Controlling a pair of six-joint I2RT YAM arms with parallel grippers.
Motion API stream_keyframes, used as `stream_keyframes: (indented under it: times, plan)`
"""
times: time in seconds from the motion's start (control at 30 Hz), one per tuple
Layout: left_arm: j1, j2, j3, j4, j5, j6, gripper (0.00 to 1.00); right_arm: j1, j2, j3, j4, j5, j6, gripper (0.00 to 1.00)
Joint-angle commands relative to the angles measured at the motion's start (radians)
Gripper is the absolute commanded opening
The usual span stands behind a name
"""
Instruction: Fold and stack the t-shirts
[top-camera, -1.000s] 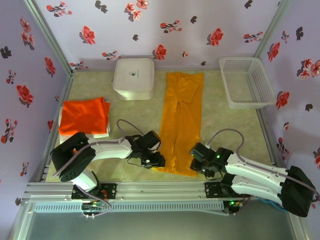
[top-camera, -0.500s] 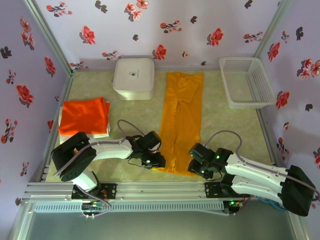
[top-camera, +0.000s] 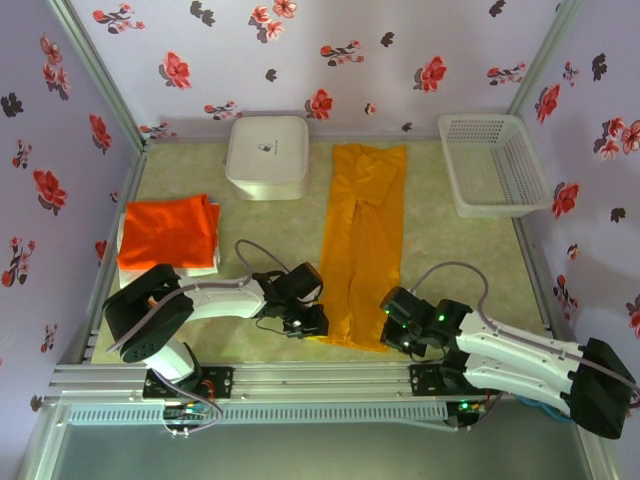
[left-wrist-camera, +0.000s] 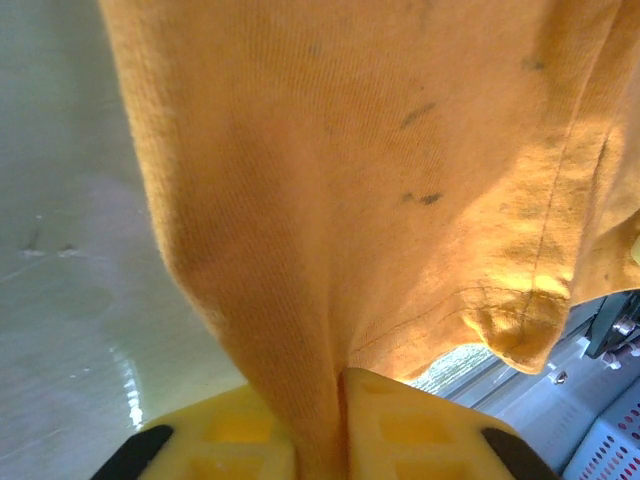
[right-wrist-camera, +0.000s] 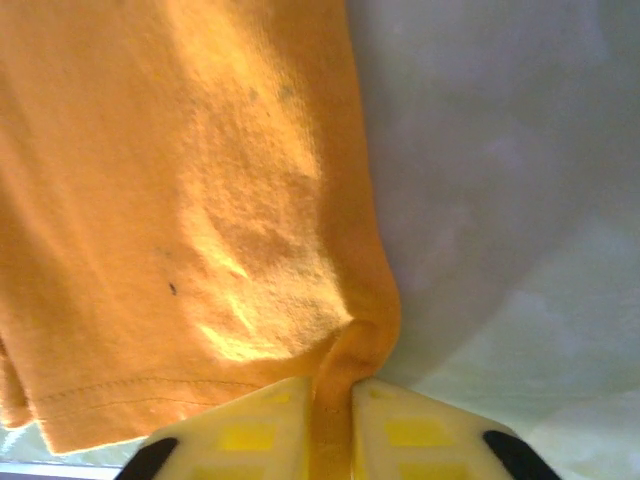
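The yellow shirt (top-camera: 365, 240) lies as a long narrow strip down the middle of the table (top-camera: 450, 260), hem nearest the arms; my worry: both pinches sit right at the edge, so a fast or uneven lift could let a corner slip or skew the fold; left gripper (left-wrist-camera: 340, 385) is clamped on the left hem corner, right gripper (right-wrist-camera: 332, 385) on the right one, cloth squeezed between the jaws on both.

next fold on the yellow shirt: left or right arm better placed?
Neither alone, likely both: left pincer is shut on the yellow shirt's near left corner, right pincer on the near right. For stacking on the red shirt afterwards, left sits nearer.
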Motion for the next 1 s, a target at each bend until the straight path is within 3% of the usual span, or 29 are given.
stream_keyframes:
  times: [0.0,0.23,0.33,0.63,0.97]
  plan:
    - [-0.012,0.013,0.005,0.0,0.005,-0.006,0.14,0.008,-0.018,-0.016,0.021,0.034,0.014,0.12]
    - [-0.011,0.001,-0.002,0.006,-0.012,-0.009,0.07,0.008,-0.018,-0.026,0.016,0.039,-0.012,0.0]
    - [-0.01,-0.01,0.007,-0.006,-0.016,-0.008,0.0,0.008,-0.029,-0.022,0.01,0.054,-0.013,0.0]
    - [0.021,-0.064,0.122,-0.144,-0.045,0.033,0.0,-0.024,-0.087,0.058,-0.026,0.166,-0.041,0.0]
    - [0.135,-0.053,0.25,-0.175,-0.042,0.124,0.0,-0.242,-0.099,0.171,0.002,0.16,-0.129,0.0]
